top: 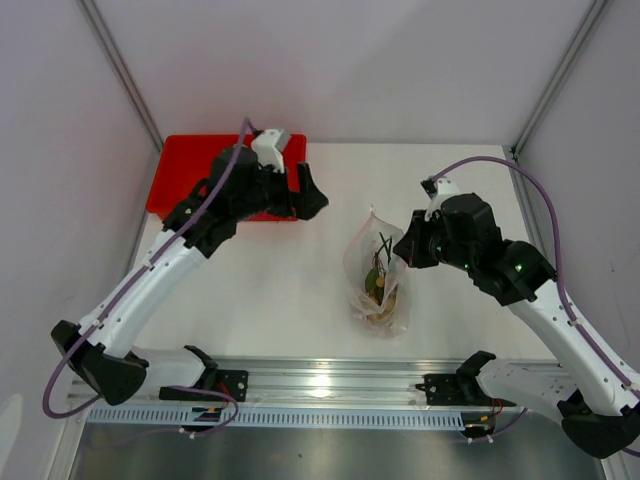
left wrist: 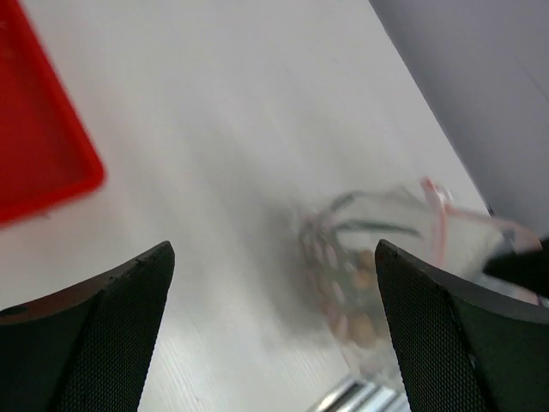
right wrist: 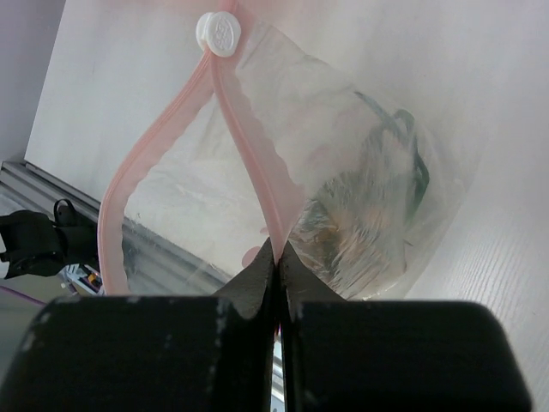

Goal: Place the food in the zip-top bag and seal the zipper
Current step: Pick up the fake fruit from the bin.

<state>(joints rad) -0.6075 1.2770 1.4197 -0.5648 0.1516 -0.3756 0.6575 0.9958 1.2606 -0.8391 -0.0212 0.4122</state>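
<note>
Left jaws wide open, empty, by red tray (top: 180, 180) at bench's far-left corner. Right jaws pinched on zipper (right wrist: 249, 163), strips parted. Zip-top bag (top: 360, 255) mid-bench toward near edge, food (top: 377, 282) inside.

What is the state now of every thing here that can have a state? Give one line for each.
zip-top bag: on the table, mouth open.
zipper: unsealed, its two strips apart.
slider: at one end of the zipper.
food: inside the bag.
left end effector: open, holding nothing.
right end effector: shut on one zipper strip.
red tray: flat at the table's far left corner.
</note>
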